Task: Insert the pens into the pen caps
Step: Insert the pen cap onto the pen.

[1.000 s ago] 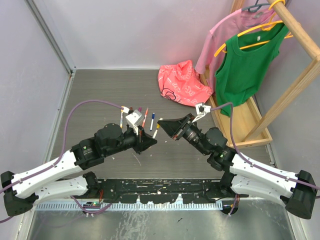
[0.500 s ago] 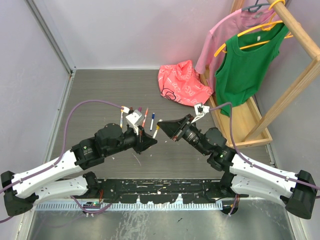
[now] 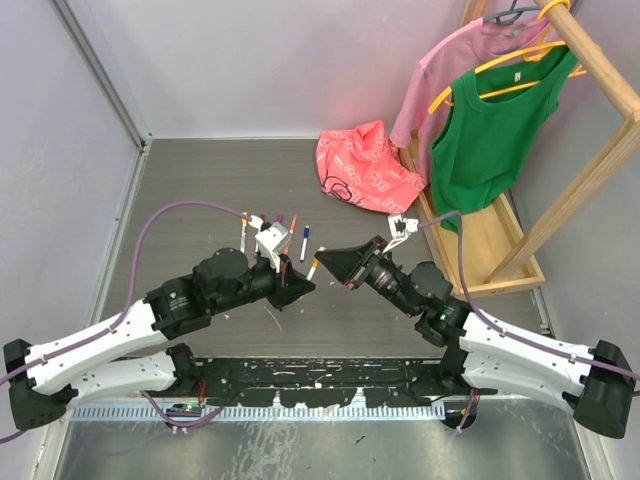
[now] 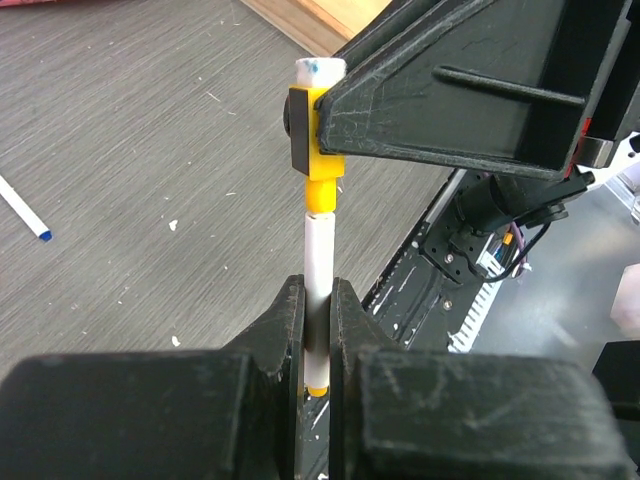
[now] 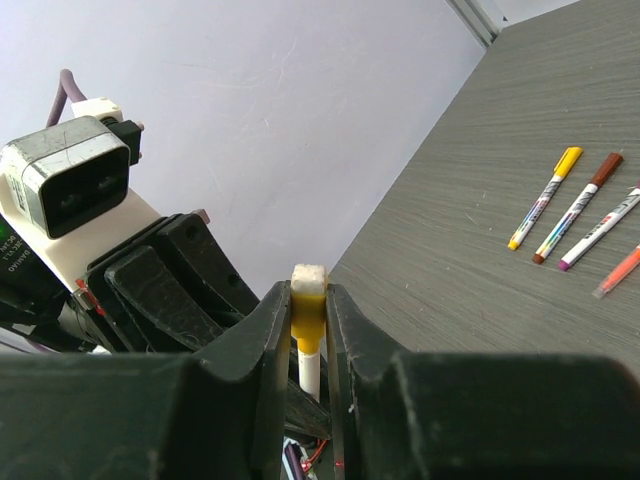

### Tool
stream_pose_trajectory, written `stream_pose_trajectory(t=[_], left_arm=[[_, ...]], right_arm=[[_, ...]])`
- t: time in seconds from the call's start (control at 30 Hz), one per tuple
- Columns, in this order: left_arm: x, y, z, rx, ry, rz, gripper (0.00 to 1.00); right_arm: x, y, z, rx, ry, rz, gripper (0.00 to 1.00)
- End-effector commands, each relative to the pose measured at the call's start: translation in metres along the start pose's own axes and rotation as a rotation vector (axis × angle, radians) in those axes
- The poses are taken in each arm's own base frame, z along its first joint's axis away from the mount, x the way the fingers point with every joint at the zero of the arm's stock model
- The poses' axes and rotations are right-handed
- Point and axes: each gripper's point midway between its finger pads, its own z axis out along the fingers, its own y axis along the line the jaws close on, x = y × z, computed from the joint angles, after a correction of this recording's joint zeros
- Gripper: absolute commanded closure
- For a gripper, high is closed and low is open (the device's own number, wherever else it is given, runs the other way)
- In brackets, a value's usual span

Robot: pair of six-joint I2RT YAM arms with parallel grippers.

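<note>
My left gripper [image 3: 303, 286] is shut on a thin white pen [image 4: 318, 262], also seen in the top view [image 3: 312, 268]. My right gripper [image 3: 325, 257] is shut on a yellow pen cap [image 5: 308, 312], which also shows in the left wrist view [image 4: 318, 150]. The pen's yellow tip end sits in the cap's mouth, and the two grippers meet tip to tip above the table. Capped pens with yellow [image 5: 543, 210], dark red [image 5: 578, 205] and purple [image 5: 598, 231] caps lie side by side, with an orange pen [image 5: 620, 272] beside them. A blue-tipped pen [image 4: 22, 208] lies on the table.
Several pens lie on the grey table just beyond the grippers [image 3: 293, 236]. A red-pink bag [image 3: 365, 165] lies at the back. A wooden rack [image 3: 560, 170] with a pink shirt [image 3: 440, 85] and a green top [image 3: 490, 135] stands at the right. Walls close the left and back.
My right gripper has moved slightly toward the near edge and the left gripper, bringing the yellow cap closer onto the pen. The left gripper has barely shifted.
</note>
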Motion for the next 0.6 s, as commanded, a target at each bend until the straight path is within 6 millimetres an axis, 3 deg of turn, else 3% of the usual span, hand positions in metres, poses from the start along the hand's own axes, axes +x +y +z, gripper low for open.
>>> stream_pose_trajectory(t=[0.0,0.3,0.57], left_arm=[[-0.051,-0.013,-0.004,0.024,-0.163,-0.021,1.0],[-0.073,-0.013,-0.01,0.004,-0.261,-0.08,1.0],[-0.101,-0.018,-0.018,0.007,-0.346,-0.075,1.0]], right_arm=[[0.013,0.005,-0.004,-0.027,0.035,0.018,0.98],[0.042,0.005,-0.007,-0.021,0.089,0.021,0.96],[0.089,0.006,-0.016,-0.008,0.204,-0.013,1.0]])
